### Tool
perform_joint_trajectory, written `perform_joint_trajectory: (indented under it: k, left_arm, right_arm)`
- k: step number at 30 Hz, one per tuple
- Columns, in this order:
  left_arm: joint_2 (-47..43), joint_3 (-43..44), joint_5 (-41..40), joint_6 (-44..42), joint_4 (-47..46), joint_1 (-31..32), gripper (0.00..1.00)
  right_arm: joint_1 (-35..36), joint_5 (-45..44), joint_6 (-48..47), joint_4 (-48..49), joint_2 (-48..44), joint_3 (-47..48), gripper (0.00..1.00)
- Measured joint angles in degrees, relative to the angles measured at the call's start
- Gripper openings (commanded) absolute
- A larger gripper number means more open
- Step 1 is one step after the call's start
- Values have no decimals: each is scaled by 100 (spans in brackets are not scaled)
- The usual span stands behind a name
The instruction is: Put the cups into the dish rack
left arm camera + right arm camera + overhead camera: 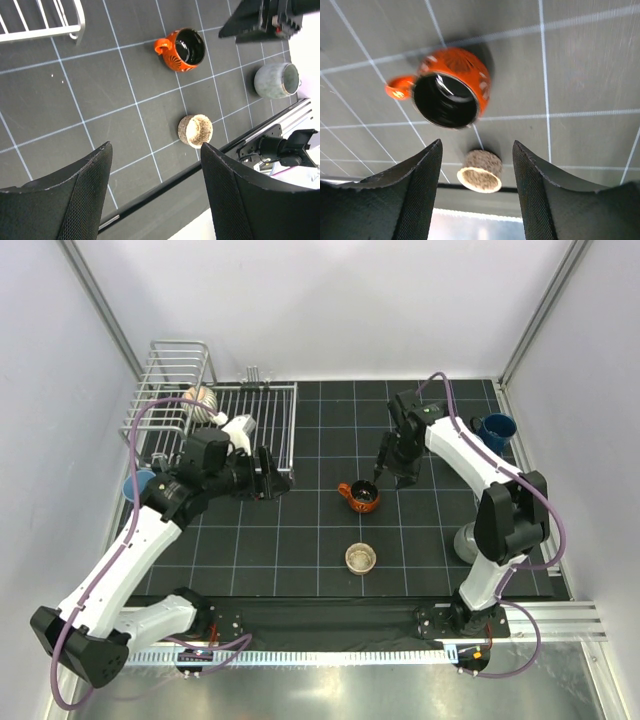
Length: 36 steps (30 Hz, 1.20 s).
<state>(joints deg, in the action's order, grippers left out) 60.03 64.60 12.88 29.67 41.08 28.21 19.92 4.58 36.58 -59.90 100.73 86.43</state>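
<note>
Black gridded mat (300, 540), dish rack (275, 430) far left, orange mug (362, 497), tan cup (361, 559), grey cup (467, 542), dark blue cup (496, 430)

Partly hidden, top view: blue cup (138, 484) at 9 o'clock behind left arm (130, 550), grey cup (466, 542) at 4 o'clock behind right arm (505, 520); dish rack (40, 30) cropped at left-wrist frame's 11 o'clock; orange mug (451, 92) blurred, right-wrist view.

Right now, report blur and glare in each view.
Top external: sharp, evenly lit, soft shadows. Left wrist: orange mug crisp, blown-out white along the right edge. Right wrist: whole frame soft, mug smeared, highlights streak its glossy dark interior.
</note>
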Motion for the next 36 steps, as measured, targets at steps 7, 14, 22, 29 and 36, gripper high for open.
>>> perform_joint_trajectory:
  k: [7,14,22,29,36]
  left_arm:
    - [44,63,22,46,188,0,72]
    - [70,140,85,114,221,0,73]
    - [-2,138,125,118,249,-11,73]
    - [-44,138,127,111,258,-15,73]
    - [-2,138,127,94,345,-22,73]
  right_arm:
    - [-94,-31,-37,131,-138,-428,60]
    - [-975,-424,-310,48,66,597,61]
    - [-2260,-1193,-673,-81,1338,3051,68]
    - [-2371,-1587,-789,-398,2361,3842,69]
    - [-2341,-1812,-868,-393,2483,3198,68]
